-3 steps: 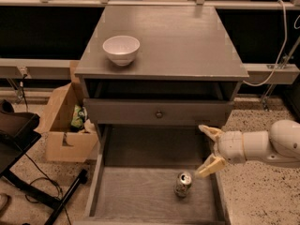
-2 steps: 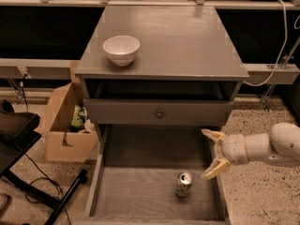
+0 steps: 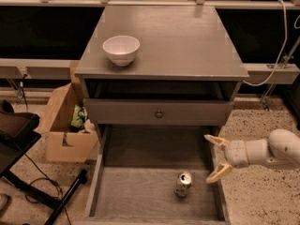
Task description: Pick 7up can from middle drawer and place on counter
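The arm reaches in level from the right, its gripper [image 3: 214, 157] at the right wall of the drawer [image 3: 136, 193], jaws spread wide and empty. The can [image 3: 183, 184] stands upright just left of the lower finger, not touching it. Bare drawer floor stretches leftward. Up beyond the jaws, the counter [image 3: 178, 41] bears a bowl [image 3: 121, 49].

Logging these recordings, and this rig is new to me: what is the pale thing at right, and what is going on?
One view, looking down at a grey cabinet from its front. The pale shape is a robot arm ending in a two-finger gripper, open and empty, at the right edge of the pulled-out middle drawer. A 7up can stands on the drawer floor just left of it, untouched. A white bowl sits on the counter; a cardboard box stands on the floor at left.
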Available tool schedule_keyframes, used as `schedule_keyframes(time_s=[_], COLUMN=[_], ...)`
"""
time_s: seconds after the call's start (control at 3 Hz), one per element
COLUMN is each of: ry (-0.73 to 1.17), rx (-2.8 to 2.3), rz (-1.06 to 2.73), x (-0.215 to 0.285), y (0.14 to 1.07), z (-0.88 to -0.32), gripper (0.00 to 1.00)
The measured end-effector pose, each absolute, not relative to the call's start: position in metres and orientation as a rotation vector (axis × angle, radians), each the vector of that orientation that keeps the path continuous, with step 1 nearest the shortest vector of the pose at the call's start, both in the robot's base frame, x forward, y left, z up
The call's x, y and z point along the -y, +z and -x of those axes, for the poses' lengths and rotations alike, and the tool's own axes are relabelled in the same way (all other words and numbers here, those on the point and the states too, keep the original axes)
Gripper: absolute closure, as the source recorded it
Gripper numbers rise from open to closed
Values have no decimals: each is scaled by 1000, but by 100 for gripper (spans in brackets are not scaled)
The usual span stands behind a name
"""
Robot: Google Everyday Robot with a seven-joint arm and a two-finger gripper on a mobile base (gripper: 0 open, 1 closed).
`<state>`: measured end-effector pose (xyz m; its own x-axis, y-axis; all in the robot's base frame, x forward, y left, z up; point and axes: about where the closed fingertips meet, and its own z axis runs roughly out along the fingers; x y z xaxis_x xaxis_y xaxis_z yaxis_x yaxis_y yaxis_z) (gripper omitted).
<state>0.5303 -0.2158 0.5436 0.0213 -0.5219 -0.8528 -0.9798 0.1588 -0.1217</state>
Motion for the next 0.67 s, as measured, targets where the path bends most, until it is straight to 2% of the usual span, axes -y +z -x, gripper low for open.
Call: schedule_keyframes(time_s=[0.67], ry=[791], rx=[-1624], rz=[1454], x=[204], y=[478], z=[-509], gripper=[0])
